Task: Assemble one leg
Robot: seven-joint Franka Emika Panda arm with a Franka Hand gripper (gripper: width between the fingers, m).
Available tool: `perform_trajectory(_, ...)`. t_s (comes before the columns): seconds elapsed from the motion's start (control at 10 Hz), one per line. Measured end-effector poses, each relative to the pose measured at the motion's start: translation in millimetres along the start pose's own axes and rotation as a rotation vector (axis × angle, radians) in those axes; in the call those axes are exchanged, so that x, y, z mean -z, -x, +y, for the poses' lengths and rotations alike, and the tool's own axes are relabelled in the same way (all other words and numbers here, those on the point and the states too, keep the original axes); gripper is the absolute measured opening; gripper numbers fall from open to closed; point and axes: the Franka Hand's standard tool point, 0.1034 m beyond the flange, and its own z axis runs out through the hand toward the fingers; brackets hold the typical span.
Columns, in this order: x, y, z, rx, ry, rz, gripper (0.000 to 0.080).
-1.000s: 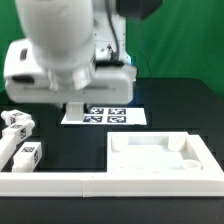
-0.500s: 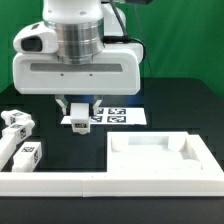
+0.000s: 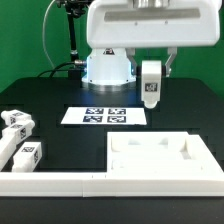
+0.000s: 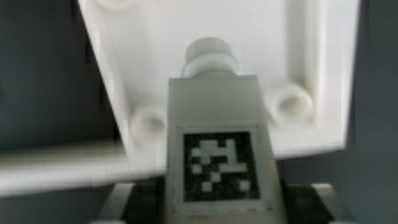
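The leg (image 3: pixel 150 83) is a white, upright, tagged post.

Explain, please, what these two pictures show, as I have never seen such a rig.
The white machine is a robot arm; its gripper is a two-finger clamp. One picture comes from a camera off the arm, the other from a camera on its wrist, looking along the fingers. The gripper holds a leg, a small white post with a tag, in the air above the black table. On the table lie a large white panel, other legs and the marker board.
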Motion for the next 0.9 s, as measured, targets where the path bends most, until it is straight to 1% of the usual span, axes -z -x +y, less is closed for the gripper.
perform_trajectory(0.1,-2.9,6.8,11.9,-0.036,0.011,0.055,0.0287)
perform_trajectory(0.2,-3.5,4.4,6.5,-0.026,0.007,0.108,0.0287)
perform_trajectory(0.3,-2.9,0.2,3.8,-0.016,0.007,0.194,0.0287)
perform_trajectory(0.4,-13.8,5.3,-11.9,-0.027,-0.002,0.238,0.0287)
perform_trajectory(0.5,-23.4,6.5,-31.8,-0.023,-0.013,0.231,0.0287)
perform_trajectory(0.6,-31.2,1.1,-58.7,-0.036,-0.034,0.262,0.0287)
perform_trajectory(0.7,-39.1,-0.8,-91.5,-0.066,-0.060,0.295,0.0287)
perform_trajectory(0.8,-44.8,2.4,-105.0,-0.035,-0.045,0.307,0.0287)
perform_trajectory(0.9,-43.0,-0.1,-99.9,-0.017,-0.028,0.315,0.0287)
